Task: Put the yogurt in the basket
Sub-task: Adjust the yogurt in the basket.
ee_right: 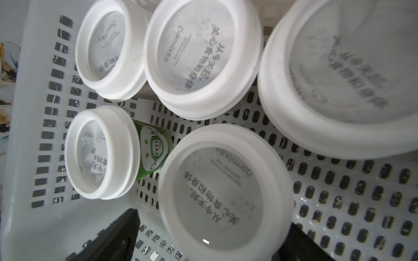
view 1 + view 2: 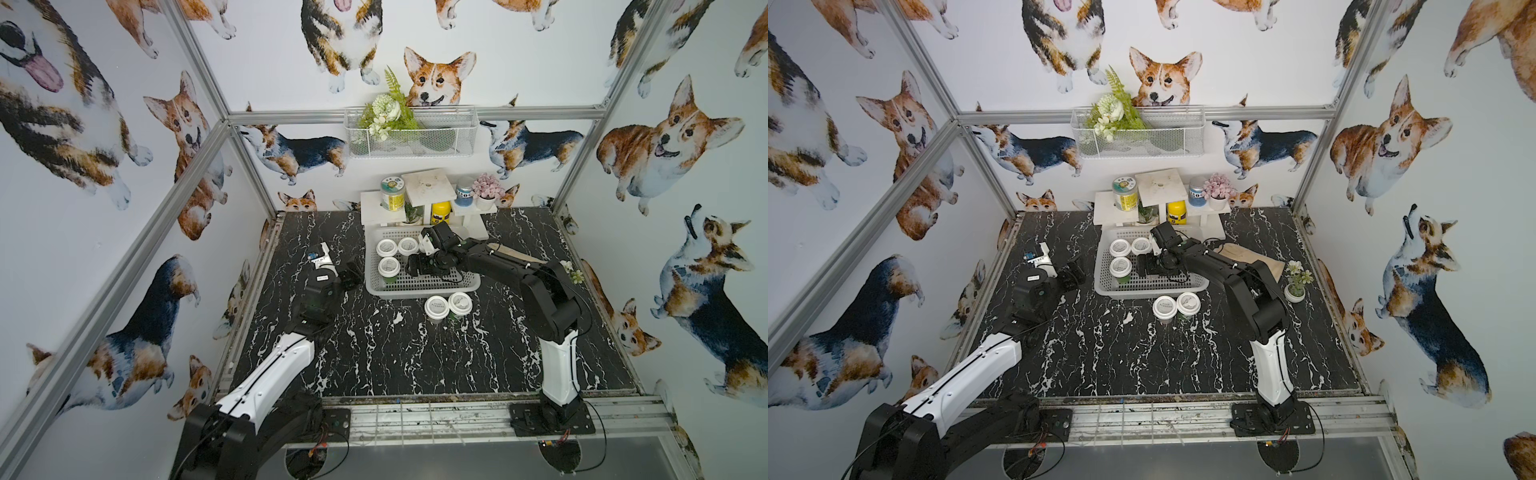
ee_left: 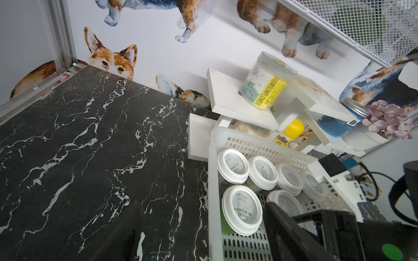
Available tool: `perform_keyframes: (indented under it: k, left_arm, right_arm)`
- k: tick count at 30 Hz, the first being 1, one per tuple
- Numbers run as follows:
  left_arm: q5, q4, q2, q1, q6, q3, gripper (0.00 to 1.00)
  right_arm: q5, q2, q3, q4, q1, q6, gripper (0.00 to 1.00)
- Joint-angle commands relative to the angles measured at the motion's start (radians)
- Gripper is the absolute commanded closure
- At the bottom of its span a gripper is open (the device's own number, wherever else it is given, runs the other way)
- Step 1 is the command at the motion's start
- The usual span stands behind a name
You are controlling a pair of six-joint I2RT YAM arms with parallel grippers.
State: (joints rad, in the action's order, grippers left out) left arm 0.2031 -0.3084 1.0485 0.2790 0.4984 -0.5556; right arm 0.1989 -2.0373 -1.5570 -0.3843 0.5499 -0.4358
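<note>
Six yogurt cups (image 3: 241, 209) stood upright inside the basket (image 2: 415, 291), as the left wrist view showed; in both top views the right arm (image 2: 498, 262) hid some of them. The right claw (image 2: 417, 266) hung low within the basket, its jaws spread wide to either side of the nearest cup (image 1: 226, 192). A gap showed on one side, so that cup was judged released rather than gripped. The left claw (image 2: 351, 276) waited just beside the basket's wall, jaws apart and empty. Two cups (image 2: 436, 308) stood side by side on the surface (image 2: 374, 353), just outside the basket's near rim. Task judged three-quarters complete: those two were left to fetch.
</note>
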Motion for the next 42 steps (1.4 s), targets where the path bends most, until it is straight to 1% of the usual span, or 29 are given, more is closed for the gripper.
perform_keyframes:
  k: [1, 15, 28, 42]
  left_arm:
    - [-0.003, -0.005, -0.001, -0.001, -0.013, -0.012, 0.12]
    - [-0.002, -0.005, -0.002, 0.0, -0.013, -0.012, 0.12]
    - [-0.001, -0.003, -0.004, 0.0, -0.015, -0.011, 0.12]
    - [-0.002, -0.003, -0.001, 0.0, -0.014, -0.012, 0.12]
  right_arm:
    - [0.024, -0.004, 0.004, 0.034, 0.002, -0.017, 0.07]
    - [0.052, -0.024, -0.01, 0.058, 0.024, -0.041, 0.07]
    - [0.041, -0.047, -0.04, 0.043, 0.045, -0.04, 0.07]
    - [0.017, -0.021, -0.031, 0.03, 0.046, -0.029, 0.06]
